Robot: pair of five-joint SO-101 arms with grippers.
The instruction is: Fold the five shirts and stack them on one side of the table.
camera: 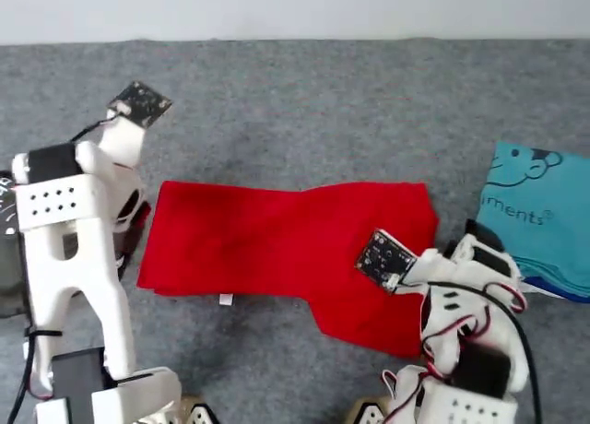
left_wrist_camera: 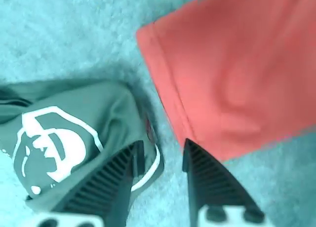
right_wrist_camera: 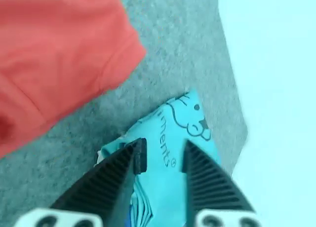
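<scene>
Red shirt (camera: 277, 244) lies flat mid-bench on the grey felt bench (camera: 323, 101), partly folded: a long rectangle on the left arm's side, with a flap running down toward the near edge on the right arm's side. A small white tag (camera: 225, 300) shows at its near hem. Folded teal shirt (camera: 539, 212) with a cartoon print sits at the bench's right side, apart from the red shirt, on top of something blue (camera: 562, 290). Dark green shirt (left_wrist_camera: 74, 123) with a white logo is bunched at the left side, just beside the red shirt's left edge. Left end effector (left_wrist_camera: 162, 153) is open and grips nothing; it sits low over the gap between the green and red shirts, one finger (left_wrist_camera: 113, 182) over the green fabric. Right end effector (right_wrist_camera: 164, 155) is also open and empty, over the teal shirt's edge, with the red shirt's corner nearby.
</scene>
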